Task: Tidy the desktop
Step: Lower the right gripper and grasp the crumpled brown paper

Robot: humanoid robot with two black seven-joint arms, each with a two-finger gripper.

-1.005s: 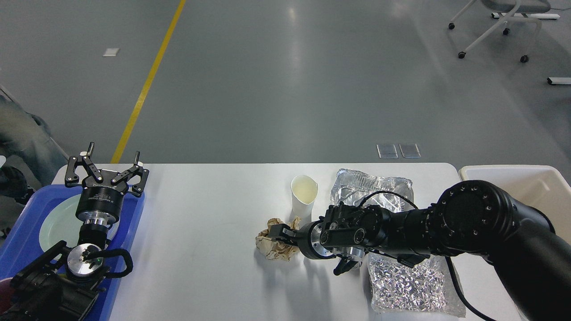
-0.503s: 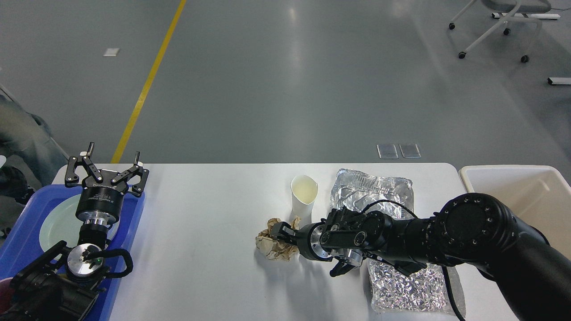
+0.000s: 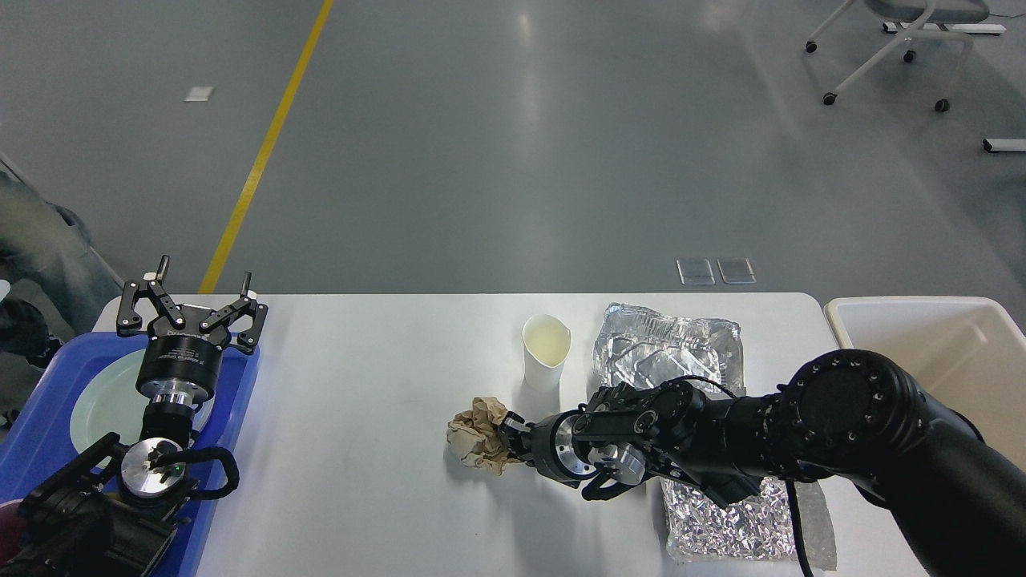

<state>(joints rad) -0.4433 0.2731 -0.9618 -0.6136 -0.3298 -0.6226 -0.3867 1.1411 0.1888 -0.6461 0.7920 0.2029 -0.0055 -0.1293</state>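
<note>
You get bright, even overhead light here. Pale streaks of glare run down the grey floor, and the white surface carries only soft, faint shadows. The crumpled foil sparkles sharply. Focus holds crisp throughout, with no motion blur.

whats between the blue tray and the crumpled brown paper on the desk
Nothing. In the head view, the stretch of white desktop from the blue tray to the crumpled brown paper is bare.
</note>
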